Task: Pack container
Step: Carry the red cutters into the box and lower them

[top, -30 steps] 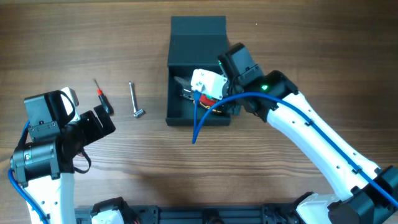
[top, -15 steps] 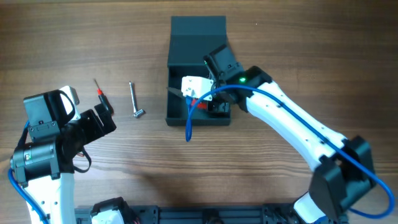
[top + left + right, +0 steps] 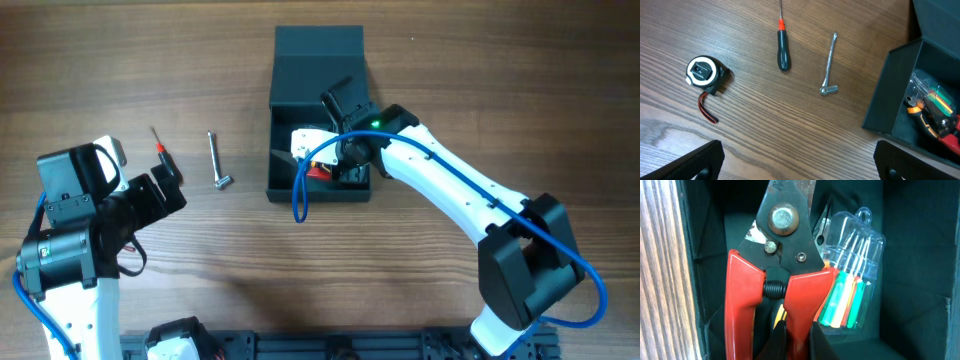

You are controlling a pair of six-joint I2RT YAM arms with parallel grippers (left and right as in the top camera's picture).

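Observation:
The dark teal-black container (image 3: 283, 110) stands open at the table's top middle, lid flap (image 3: 318, 42) laid back; its front corner shows in the left wrist view (image 3: 885, 100). My right gripper (image 3: 797, 340) is inside the container (image 3: 920, 280), shut on one red handle of the red-handled pliers (image 3: 775, 275). A clear case of coloured bits (image 3: 850, 280) lies beside the pliers. On the table left of the container lie a metal socket wrench (image 3: 828, 65), a black-and-red screwdriver (image 3: 783, 42) and a tape measure (image 3: 704, 74). My left gripper (image 3: 800, 162) is open above bare wood.
The right arm (image 3: 450, 200) reaches over the container from the lower right, its blue cable (image 3: 300, 190) looping over the container's front wall. The left arm (image 3: 80, 220) sits at the table's lower left.
My right gripper has moved left and deeper into the container with the pliers. The left arm has not moved.

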